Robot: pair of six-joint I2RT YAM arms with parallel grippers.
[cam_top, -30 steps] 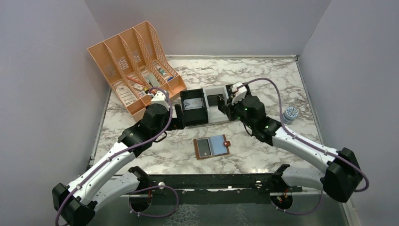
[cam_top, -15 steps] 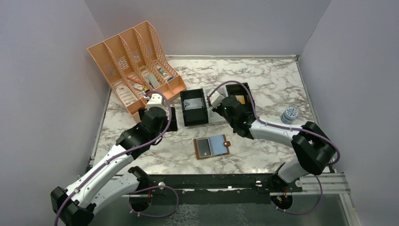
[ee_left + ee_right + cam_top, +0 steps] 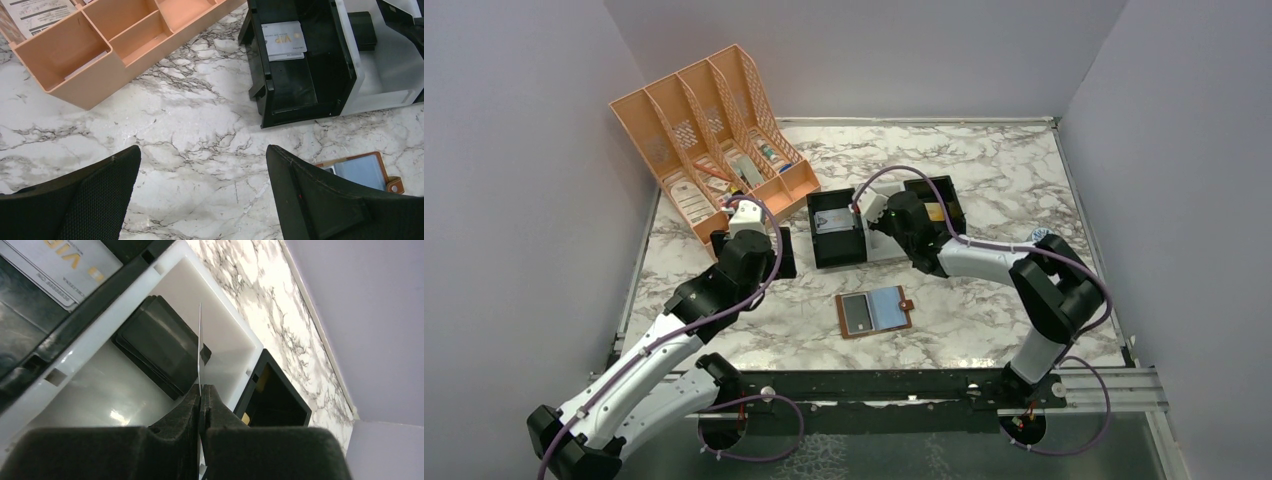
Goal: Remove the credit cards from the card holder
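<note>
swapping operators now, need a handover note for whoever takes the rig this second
Left gripper: open, empty, over the table beside the black tray.
Right gripper: shut on a card, edge-on above the white tray.
Card holder: spread open on the table between the arms.
Done: a VIP card lies in the black tray; a dark stack sits in the white tray.
Left: drop the held card; the holder's left half seems to hold one dark card.
</note>
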